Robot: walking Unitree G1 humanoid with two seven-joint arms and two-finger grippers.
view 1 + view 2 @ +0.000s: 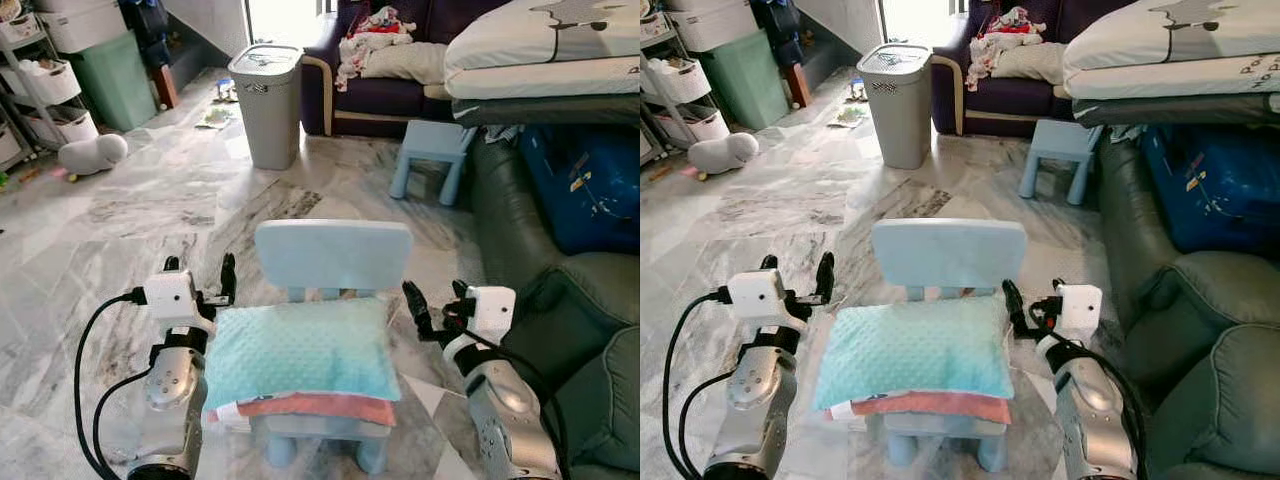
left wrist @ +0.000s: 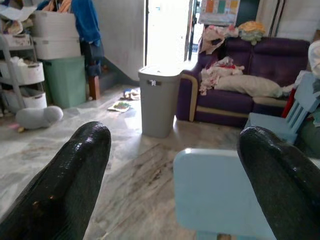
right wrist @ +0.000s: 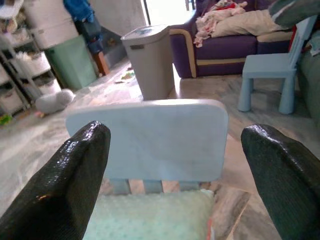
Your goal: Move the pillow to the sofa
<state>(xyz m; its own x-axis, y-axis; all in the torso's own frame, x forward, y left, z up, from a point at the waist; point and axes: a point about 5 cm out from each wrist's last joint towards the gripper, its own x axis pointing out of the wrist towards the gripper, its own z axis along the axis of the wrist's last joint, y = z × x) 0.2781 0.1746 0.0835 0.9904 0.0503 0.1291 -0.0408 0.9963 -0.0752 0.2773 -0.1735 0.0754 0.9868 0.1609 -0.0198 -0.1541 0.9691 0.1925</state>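
— Pillow [image 1: 300, 352] position? Lying flat on small blue chair [image 1: 333, 253], long axis left to right.
— Hands? Left hand [image 1: 200, 278] and right hand [image 1: 432, 302] flanking either end, equally near, both spread, holding nothing.

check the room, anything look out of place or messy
The teal pillow lies on a small blue chair, overhanging its seat, with a pink layer showing beneath. Clothes are heaped on the purple sofa, and litter lies on the floor by the grey bin.
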